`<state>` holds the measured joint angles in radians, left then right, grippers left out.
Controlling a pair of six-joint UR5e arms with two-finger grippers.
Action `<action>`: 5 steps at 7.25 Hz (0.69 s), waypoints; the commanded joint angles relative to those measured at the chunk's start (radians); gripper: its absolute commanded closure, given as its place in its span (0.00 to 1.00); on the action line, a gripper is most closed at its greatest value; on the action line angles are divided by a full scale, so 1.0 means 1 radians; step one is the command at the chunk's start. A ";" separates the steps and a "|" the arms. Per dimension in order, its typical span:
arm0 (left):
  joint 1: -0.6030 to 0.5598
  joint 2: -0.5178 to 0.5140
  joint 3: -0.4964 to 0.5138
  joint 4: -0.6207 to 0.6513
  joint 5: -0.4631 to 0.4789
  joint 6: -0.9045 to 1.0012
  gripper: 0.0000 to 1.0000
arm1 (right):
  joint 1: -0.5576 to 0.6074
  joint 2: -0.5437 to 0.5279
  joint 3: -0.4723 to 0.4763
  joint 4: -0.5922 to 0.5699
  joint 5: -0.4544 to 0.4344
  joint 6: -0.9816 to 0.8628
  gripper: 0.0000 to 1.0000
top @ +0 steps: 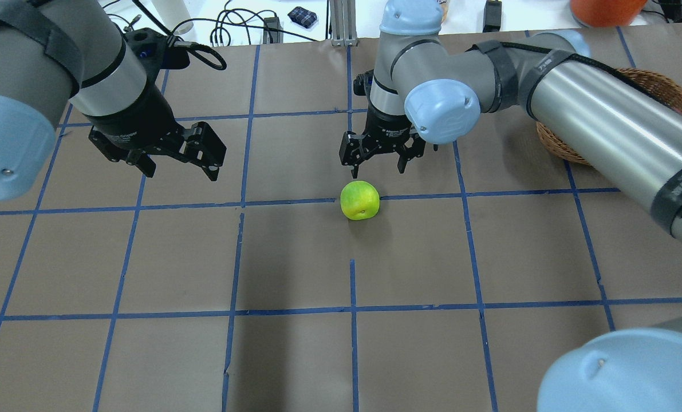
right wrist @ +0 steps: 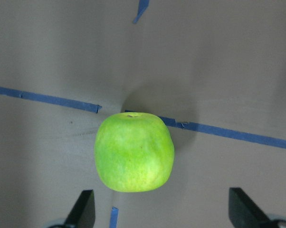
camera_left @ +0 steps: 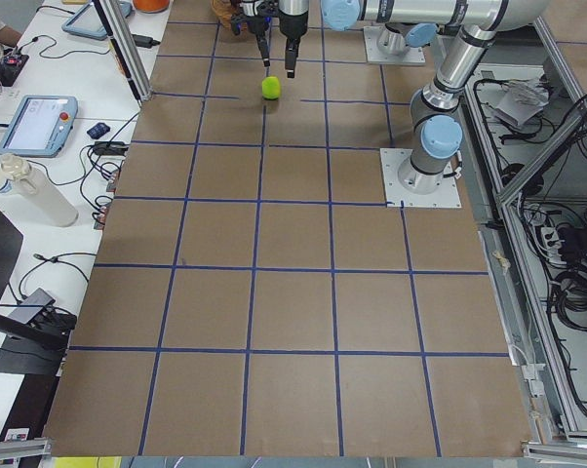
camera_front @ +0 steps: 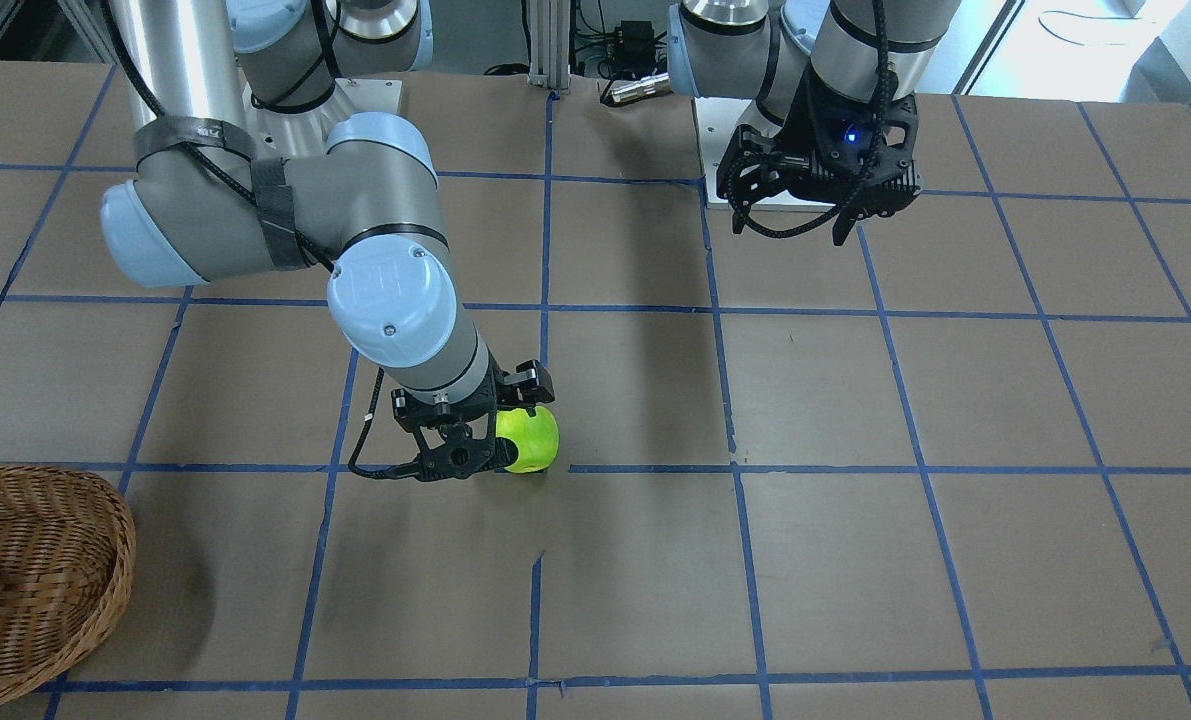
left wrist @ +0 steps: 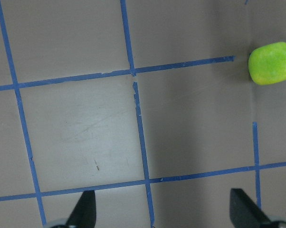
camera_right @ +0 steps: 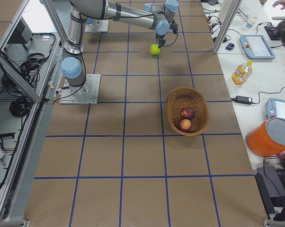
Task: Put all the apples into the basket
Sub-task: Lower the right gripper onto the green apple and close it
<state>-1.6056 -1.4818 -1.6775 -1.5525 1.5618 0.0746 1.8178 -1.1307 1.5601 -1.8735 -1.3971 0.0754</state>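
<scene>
Right now the green apple sits alone on the brown-papered table, resting across a blue tape line near the middle of the grid. The right gripper hangs over it with its jaws spread wide and nothing between them. In the right wrist view only the tips of its two fingers poke in at the bottom edge, on either side of the fruit and clear of it. From across the table the gripper body covers part of the apple, so how high it stands above the fruit is hard to judge. The left gripper is off to the side, well apart from the apple, jaws likewise wide and empty. The wicker basket stands well away, toward the robot's right end of the table. The side camera at that end shows two apples lying in it and touching, a red apple and a darker apple just beyond. From overhead the right arm hides most of the basket, and the front view cuts it off at the corner, with only a dark smudge at the edge where fruit might be.
</scene>
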 commanded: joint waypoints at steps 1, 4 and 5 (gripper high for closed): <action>0.001 0.014 -0.001 -0.001 -0.002 -0.006 0.00 | 0.020 0.029 0.084 -0.154 0.006 0.046 0.00; 0.000 0.011 0.001 -0.001 0.000 -0.016 0.00 | 0.043 0.058 0.087 -0.177 0.007 0.079 0.00; -0.001 0.015 -0.002 -0.001 0.004 -0.015 0.00 | 0.044 0.075 0.089 -0.187 0.009 0.079 0.00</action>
<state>-1.6049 -1.4684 -1.6798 -1.5549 1.5642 0.0618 1.8578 -1.0719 1.6472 -2.0502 -1.3890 0.1507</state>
